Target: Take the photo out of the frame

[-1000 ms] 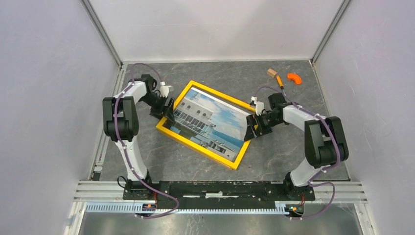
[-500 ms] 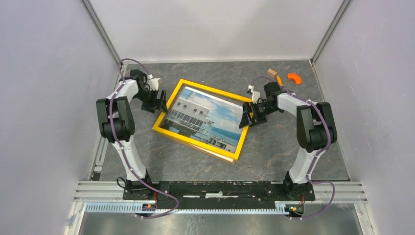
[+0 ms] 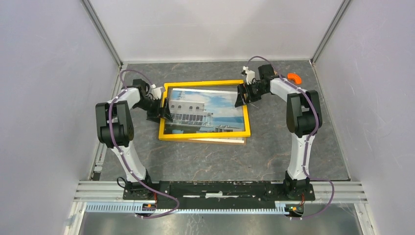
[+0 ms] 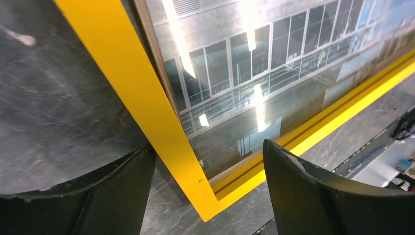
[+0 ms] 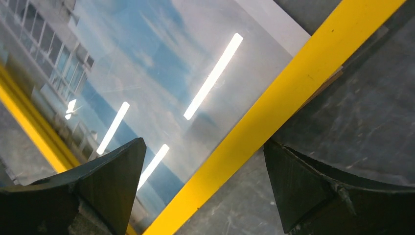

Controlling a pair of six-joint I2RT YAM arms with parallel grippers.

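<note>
Top external view, and the frame [image 3: 205, 135] lay in the middle of the table [image 3: 274, 152], yellow border up, its long axis running left to right across the picture. The photo [image 3: 210, 105] lay under it, face up, white building toward the left, blue sky toward the right. So it was already loose, sticking out below the frame with its backing!

The left gripper [image 3: 164, 108] was on the frame's left short side, toward the lower left corner. The right gripper [image 3: 241, 95] was at the upper right corner. Each hand had the photo lying inward from it, one at each end of that long axis, and neither was clearly the nearer.

On the left wrist view the jaws stood wide apart, straddling the yellow border: one finger [image 4: 98, 196] over bare table, the other over the lower border by the corner. The right wrist view showed the jaws fully spread across the border, clamped on nothing that I could see.

A pale strip [image 3: 218, 141] showed just below the lower border: the edge of the photo and its backing.

With the picture facing up, the back was presumably underneath, so the next move likely called for shifting the frame flat over the table.
</note>
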